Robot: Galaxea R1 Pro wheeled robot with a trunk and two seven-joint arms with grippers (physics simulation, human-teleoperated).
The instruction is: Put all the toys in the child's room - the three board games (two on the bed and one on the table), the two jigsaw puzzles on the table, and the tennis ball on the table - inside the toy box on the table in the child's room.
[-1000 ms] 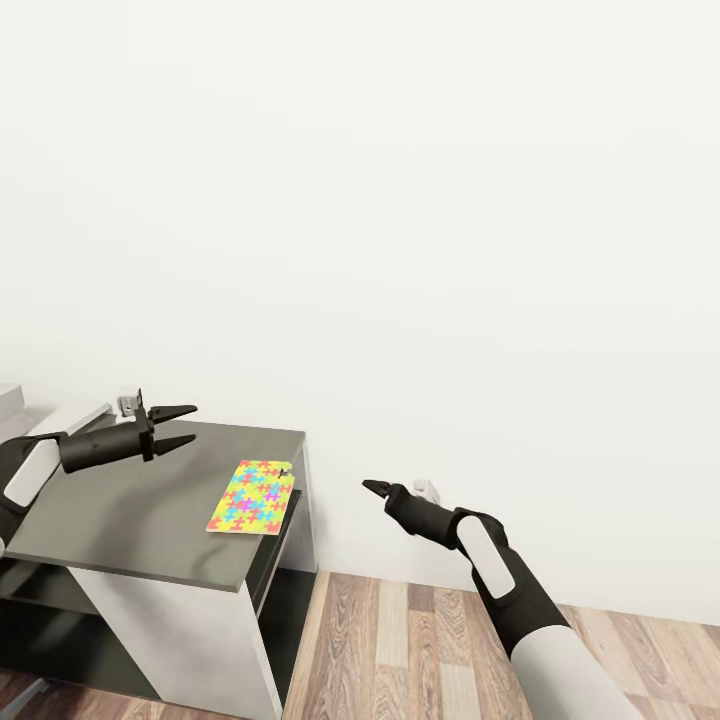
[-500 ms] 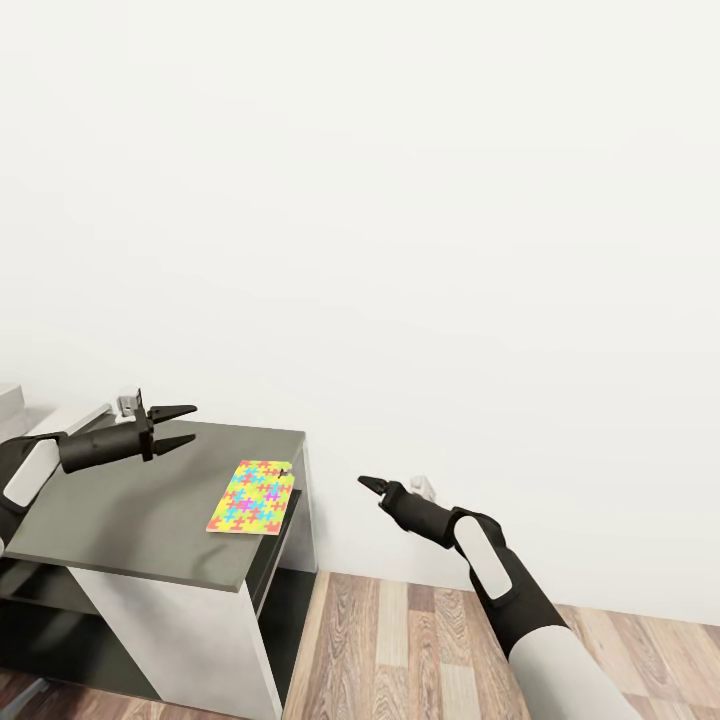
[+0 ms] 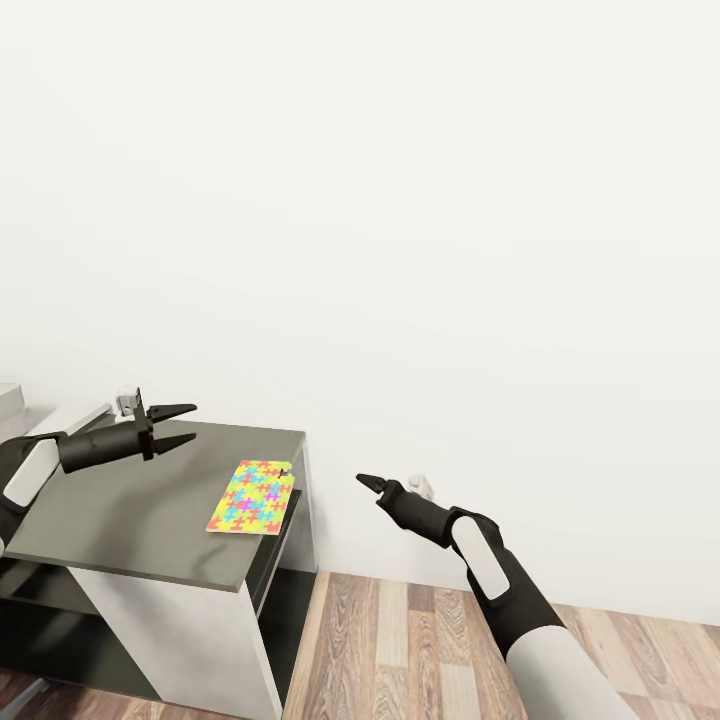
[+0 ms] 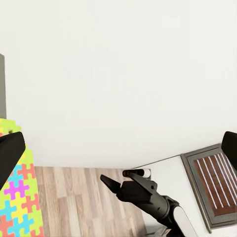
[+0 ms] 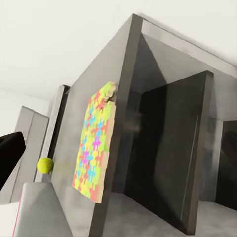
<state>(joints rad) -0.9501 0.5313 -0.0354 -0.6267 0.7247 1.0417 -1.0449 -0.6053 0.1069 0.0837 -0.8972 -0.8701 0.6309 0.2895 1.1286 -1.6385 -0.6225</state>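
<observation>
One jigsaw puzzle lies on the dark cabinet, not collected; left gripper is open and empty; right gripper I cannot tell.

1 jigsaw puzzle lies on the cabinet, by its right edge

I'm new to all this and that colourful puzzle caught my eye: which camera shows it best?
The head view: the whole puzzle lies flat near the dark cabinet top's right edge. The right wrist view also shows it whole, but sideways and foreshortened. The left wrist view catches just a corner behind a dark finger.
</observation>
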